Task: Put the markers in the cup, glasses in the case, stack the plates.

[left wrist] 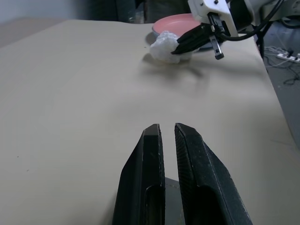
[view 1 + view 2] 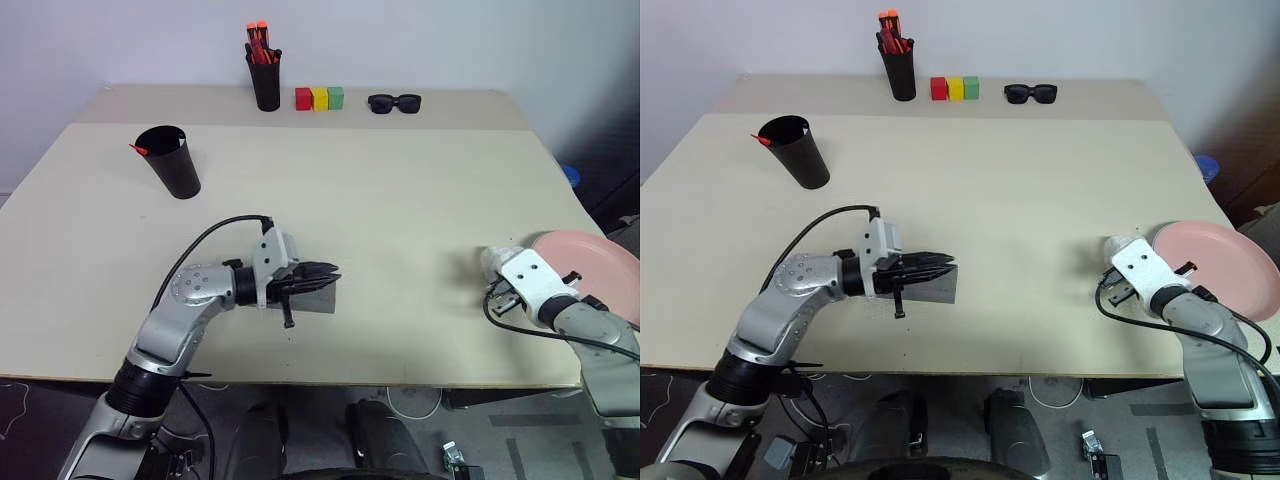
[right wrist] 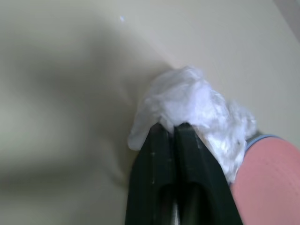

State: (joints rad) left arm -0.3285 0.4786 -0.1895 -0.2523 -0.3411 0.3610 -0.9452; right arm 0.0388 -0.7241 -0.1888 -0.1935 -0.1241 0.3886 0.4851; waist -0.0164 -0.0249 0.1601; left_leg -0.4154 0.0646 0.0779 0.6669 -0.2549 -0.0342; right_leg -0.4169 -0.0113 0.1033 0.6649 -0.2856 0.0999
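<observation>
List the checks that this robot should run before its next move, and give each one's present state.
1. Left gripper has a grip on the case: not ok, shut on nothing.
2. Right gripper is free for task items: not ok, it is shut on a white wad.
3. Plates stacked: ok, it seems; the pink plate lies over a blue rim.
4. Red marker in the cup: ok, its end sticks out at the rim.
5. White marker in the cup: cannot tell.
6. Glasses in the case: not ok, they lie on the table.
</observation>
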